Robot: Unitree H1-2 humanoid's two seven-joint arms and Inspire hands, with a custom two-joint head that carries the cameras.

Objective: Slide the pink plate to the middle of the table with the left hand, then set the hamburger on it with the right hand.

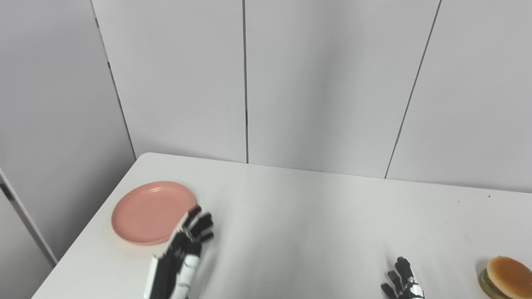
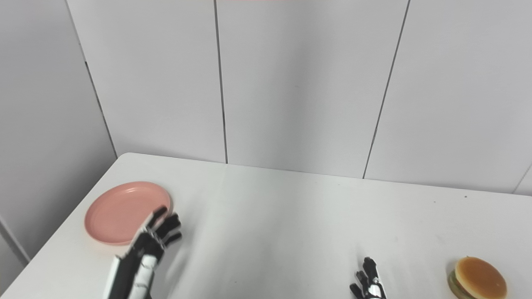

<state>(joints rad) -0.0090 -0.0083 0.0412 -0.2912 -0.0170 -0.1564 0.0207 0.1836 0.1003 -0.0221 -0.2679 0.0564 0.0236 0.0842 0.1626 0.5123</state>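
Note:
The pink plate (image 1: 151, 211) lies flat near the table's left edge, toward the far left corner. My left hand (image 1: 185, 249) is raised at the plate's near right rim, fingers apart and stretched toward it, holding nothing. I cannot tell whether the fingertips touch the rim. The hamburger (image 1: 508, 277), tan bun over green lettuce, sits at the near right of the table. My right hand (image 1: 402, 283) is at the bottom edge, left of the hamburger and apart from it, with only its spread fingers showing.
The white table (image 1: 316, 224) reaches back to a grey panelled wall. Its left edge runs diagonally close beside the plate.

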